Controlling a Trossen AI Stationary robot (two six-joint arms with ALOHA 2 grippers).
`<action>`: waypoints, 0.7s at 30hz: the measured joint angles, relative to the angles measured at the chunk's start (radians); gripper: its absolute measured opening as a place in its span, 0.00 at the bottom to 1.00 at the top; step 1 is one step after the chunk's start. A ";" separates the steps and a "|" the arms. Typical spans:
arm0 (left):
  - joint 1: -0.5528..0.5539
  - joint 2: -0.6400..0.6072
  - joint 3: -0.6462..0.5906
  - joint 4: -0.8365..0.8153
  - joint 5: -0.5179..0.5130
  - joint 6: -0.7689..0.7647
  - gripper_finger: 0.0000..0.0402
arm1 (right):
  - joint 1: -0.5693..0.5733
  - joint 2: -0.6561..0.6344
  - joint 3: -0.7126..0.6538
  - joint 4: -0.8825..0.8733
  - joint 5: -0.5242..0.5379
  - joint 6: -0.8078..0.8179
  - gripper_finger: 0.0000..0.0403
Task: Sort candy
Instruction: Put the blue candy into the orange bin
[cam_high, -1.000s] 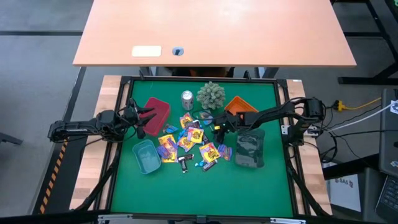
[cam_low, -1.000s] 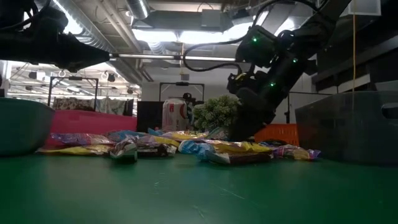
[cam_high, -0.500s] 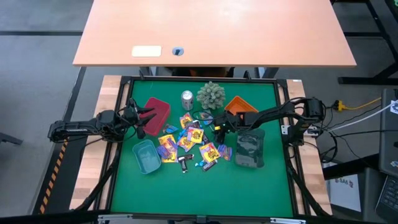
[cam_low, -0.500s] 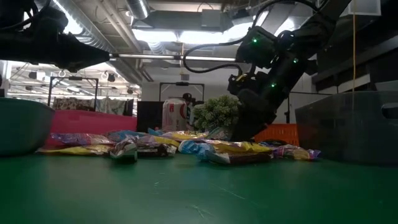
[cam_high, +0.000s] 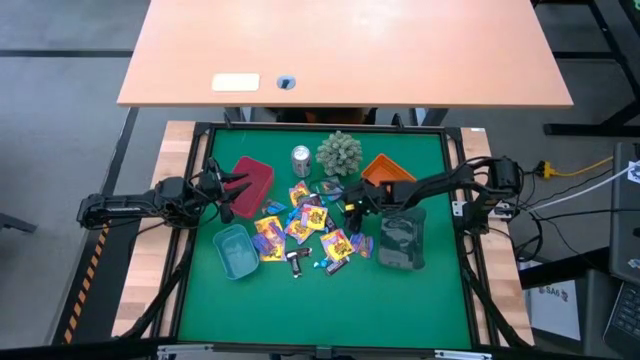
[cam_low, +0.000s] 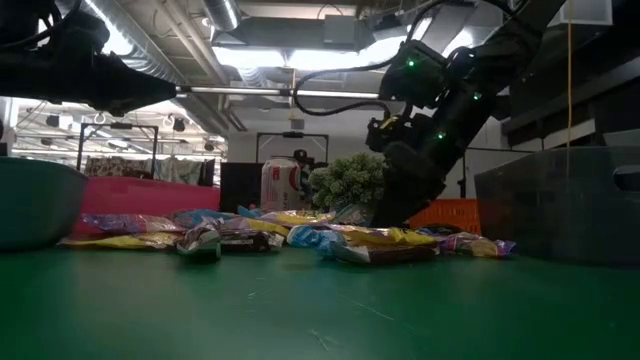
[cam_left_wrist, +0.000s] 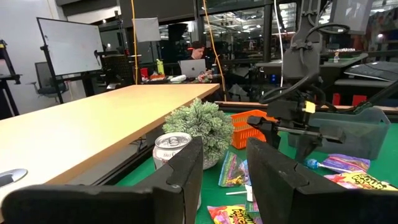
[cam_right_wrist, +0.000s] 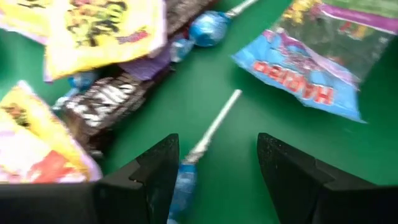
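Observation:
The candy (cam_high: 305, 228) lies in a loose pile mid-mat: yellow packets, blue-wrapped pieces, dark brown bars (cam_right_wrist: 102, 102). My right gripper (cam_high: 350, 207) slants down over the pile's right edge and is open. In its wrist view its fingers (cam_right_wrist: 216, 142) stand on either side of a blue-wrapped lollipop (cam_right_wrist: 185, 180), whose white stick (cam_right_wrist: 214, 124) lies flat on the mat. My left gripper (cam_high: 230, 196) waits level and open by the red tray (cam_high: 252, 178), nothing between its fingers (cam_left_wrist: 225, 158).
A teal tray (cam_high: 235, 251), an orange tray (cam_high: 385, 168) and a dark grey bin (cam_high: 402, 240) ring the pile. A silver can (cam_high: 301, 158) and a green spiky plant ball (cam_high: 339, 152) stand at the far side. A blue packet (cam_right_wrist: 305, 74) lies beyond the lollipop.

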 joint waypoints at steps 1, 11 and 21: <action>0.000 0.000 0.000 0.000 0.000 0.000 0.29 | 0.006 0.000 0.000 0.002 0.001 0.000 0.53; 0.000 0.000 0.000 0.000 0.000 0.000 0.29 | 0.007 0.000 0.000 0.001 0.026 0.010 0.53; 0.000 0.000 0.000 0.000 -0.003 0.001 0.29 | 0.007 0.000 0.134 -0.211 0.029 0.044 0.53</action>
